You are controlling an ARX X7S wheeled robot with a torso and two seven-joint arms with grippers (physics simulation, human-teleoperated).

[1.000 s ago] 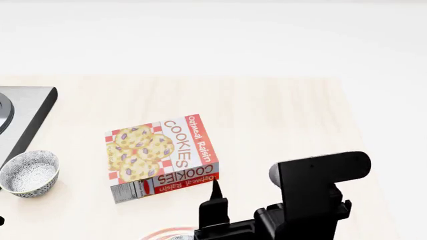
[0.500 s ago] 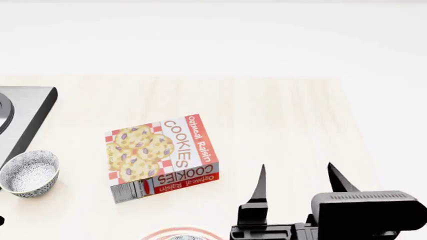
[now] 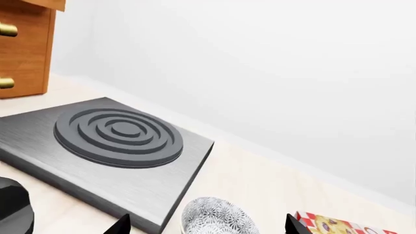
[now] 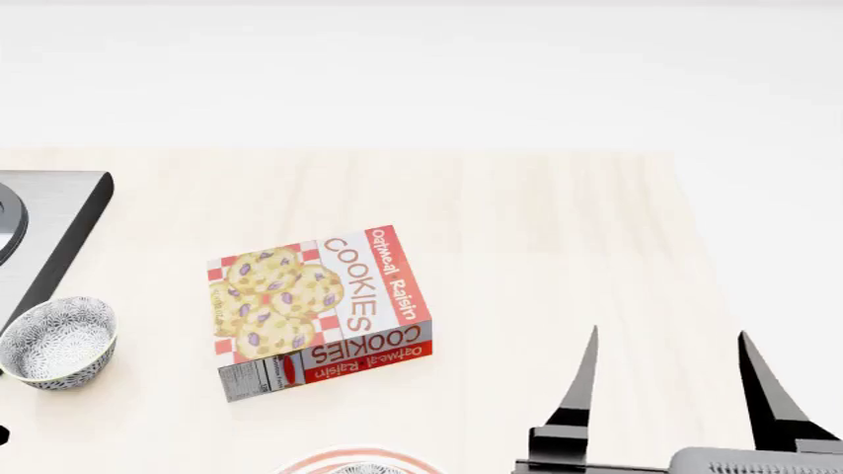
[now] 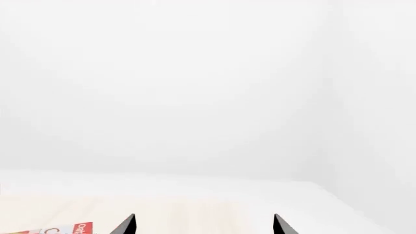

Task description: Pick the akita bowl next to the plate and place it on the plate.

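Note:
Only the top arc of the plate (image 4: 345, 458), white with red rings, shows at the head view's bottom edge. A sliver of grey-white pattern (image 4: 369, 470) lies inside its rim; I cannot tell what it is. A speckled akita bowl (image 4: 55, 343) stands far left beside the stove, well away from the plate. My left gripper (image 3: 206, 226) is open, its fingertips (image 3: 121, 225) spread either side of that bowl (image 3: 217, 218) and short of it. My right gripper (image 4: 669, 390) is open and empty to the right of the plate, its fingertips (image 5: 127, 224) over bare table.
A cookie box (image 4: 320, 309) lies flat mid-table between bowl and right gripper, its corner (image 5: 68, 228) showing in the right wrist view. A grey stove (image 3: 107, 146) sits at the left edge, with wooden drawers (image 3: 19, 48) behind it. A dark object (image 3: 13, 204) stands near the left gripper.
My right gripper has swung right, away from the plate, and both its fingers now show spread apart. Its camera block has dropped almost out of the head view. Bowl, box and stove have not moved.

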